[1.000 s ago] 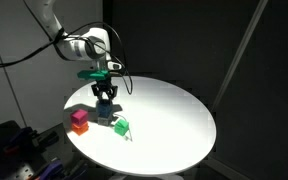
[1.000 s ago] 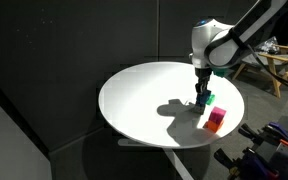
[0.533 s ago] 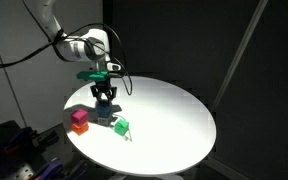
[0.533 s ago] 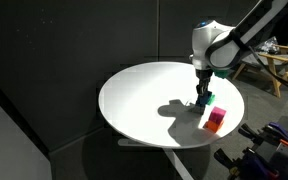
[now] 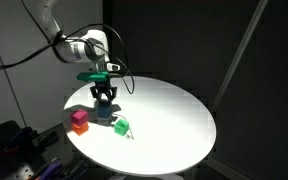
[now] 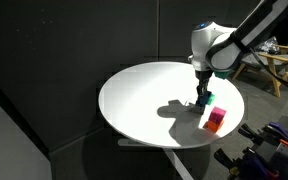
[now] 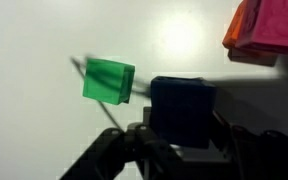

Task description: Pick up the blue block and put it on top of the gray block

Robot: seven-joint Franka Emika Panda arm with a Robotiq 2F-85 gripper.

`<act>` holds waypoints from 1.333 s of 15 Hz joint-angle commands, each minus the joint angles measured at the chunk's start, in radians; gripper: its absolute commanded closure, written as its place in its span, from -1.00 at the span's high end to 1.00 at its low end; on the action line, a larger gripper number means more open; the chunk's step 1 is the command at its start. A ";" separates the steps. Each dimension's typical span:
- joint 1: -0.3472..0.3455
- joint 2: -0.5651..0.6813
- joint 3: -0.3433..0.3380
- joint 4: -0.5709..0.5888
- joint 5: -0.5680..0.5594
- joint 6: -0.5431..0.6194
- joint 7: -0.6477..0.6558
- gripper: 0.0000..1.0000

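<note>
Gripper [image 7: 182, 128] closed narrow on the blue block [image 7: 181, 100], low over the round table [image 5: 174, 115] beside the green cube [image 7: 109, 80]; pickup judged done, gray block visible directly underneath, placement and release unconfirmed.

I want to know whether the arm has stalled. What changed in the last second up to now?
The arm sank slightly. The gripper stays low around the blue block, and the green block and the magenta-on-orange stack sit where they were on the table.
</note>
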 commanded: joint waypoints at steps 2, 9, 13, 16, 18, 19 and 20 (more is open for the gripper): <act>0.003 -0.002 0.002 -0.001 -0.035 0.018 -0.023 -0.39; 0.009 0.015 0.006 0.004 -0.049 0.022 -0.017 -0.39; 0.010 0.022 0.004 0.006 -0.050 0.028 -0.015 -0.39; 0.011 0.025 0.001 0.007 -0.053 0.038 -0.006 0.62; 0.012 0.028 0.000 0.006 -0.053 0.048 -0.004 0.88; 0.013 0.029 -0.001 0.006 -0.054 0.052 -0.004 1.00; 0.013 0.029 -0.001 0.006 -0.053 0.055 -0.004 1.00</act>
